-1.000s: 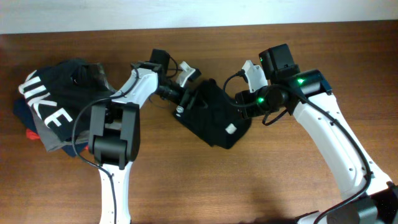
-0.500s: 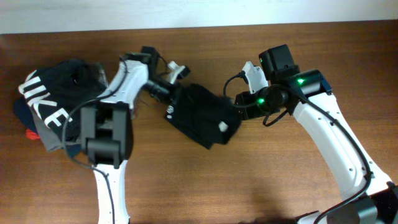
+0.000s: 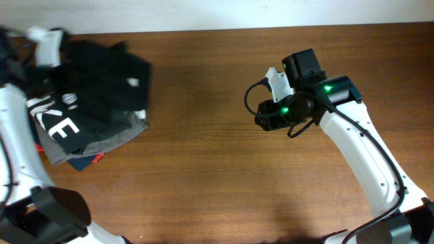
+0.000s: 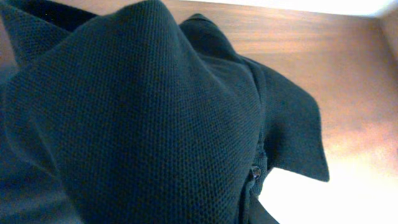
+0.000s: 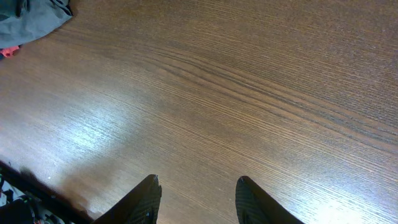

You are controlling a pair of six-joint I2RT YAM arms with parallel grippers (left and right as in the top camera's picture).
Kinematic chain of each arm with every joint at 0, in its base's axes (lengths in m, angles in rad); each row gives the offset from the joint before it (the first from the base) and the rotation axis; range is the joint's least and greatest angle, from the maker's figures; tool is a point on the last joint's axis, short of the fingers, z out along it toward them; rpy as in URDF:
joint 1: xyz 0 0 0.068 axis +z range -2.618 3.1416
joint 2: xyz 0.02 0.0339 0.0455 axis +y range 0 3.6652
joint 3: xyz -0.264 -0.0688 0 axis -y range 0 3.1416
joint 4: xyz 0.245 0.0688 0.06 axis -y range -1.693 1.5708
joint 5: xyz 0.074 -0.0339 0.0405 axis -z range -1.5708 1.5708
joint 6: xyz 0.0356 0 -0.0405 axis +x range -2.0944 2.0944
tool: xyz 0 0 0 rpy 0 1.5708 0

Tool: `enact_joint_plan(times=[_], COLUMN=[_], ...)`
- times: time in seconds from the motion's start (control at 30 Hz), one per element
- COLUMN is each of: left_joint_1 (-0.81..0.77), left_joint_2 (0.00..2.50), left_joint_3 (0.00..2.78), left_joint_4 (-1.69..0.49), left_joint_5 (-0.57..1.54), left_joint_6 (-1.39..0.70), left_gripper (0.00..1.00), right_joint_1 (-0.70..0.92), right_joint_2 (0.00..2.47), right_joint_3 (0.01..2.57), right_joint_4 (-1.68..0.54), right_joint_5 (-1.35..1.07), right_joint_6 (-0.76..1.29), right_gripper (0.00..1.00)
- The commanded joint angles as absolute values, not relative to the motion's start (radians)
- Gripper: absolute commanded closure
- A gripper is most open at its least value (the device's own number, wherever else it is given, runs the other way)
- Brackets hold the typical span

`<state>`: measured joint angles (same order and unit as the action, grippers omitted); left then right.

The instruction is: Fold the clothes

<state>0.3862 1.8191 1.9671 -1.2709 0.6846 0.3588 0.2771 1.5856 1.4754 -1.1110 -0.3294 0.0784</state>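
Observation:
The clothes, a folded black shirt [image 3: 108, 74], hang from my left gripper at the far left, above a pile of other garments. My left gripper [image 3: 57, 47] is at the shirt's back-left edge, blurred and part hidden by cloth. In the left wrist view the black shirt [image 4: 155, 112] fills the frame, with its collar and a button showing; the fingers are hidden behind it. The right gripper [image 3: 263, 119] hangs over bare wood at centre right, well away from the shirt. In its own view the right gripper [image 5: 198, 194] is open, nothing between the fingers.
Under the shirt sits a stack: a black garment with white letters [image 3: 57, 125], a grey one [image 3: 122, 129], a navy one [image 3: 85, 163] and a bit of red [image 3: 99, 157]. The grey garment [image 5: 37, 15] shows at the right wrist view's top left. The table's back edge [image 3: 217, 30] meets a white wall.
The left arm has swung fast from the table's middle to the far left, and the black shirt has gone with it, still held above the pile. The right arm has stayed put.

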Motion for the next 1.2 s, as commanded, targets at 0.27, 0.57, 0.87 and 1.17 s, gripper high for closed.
enact_joint_plan(times=[0.27, 0.57, 0.87, 1.17], left_joint_1=[0.626, 0.704, 0.75, 0.62], left_joint_2=[2.02, 2.057, 1.89, 1.686], left_joint_3=[1.832, 1.863, 2.115, 2.191], left_joint_4=[-1.136, -1.122, -1.328, -1.414], left_joint_5=[0.27, 0.219, 0.212, 0.312], left_joint_6=[0.146, 0.067, 0.045, 0.115], left_gripper=[0.85, 0.01, 0.01, 0.39], right_joint_1=[0.273, 0.273, 0.273, 0.273], right_joint_2=[1.57, 1.57, 1.57, 1.568], right_joint_3=[1.48, 1.48, 1.48, 1.482], right_joint_4=[-1.131, -1.168, -1.167, -1.152], right_joint_5=[-0.317, -0.317, -0.317, -0.317], right_joint_6=[0.086, 0.086, 0.086, 0.085], right_gripper=[0.56, 0.56, 0.56, 0.57])
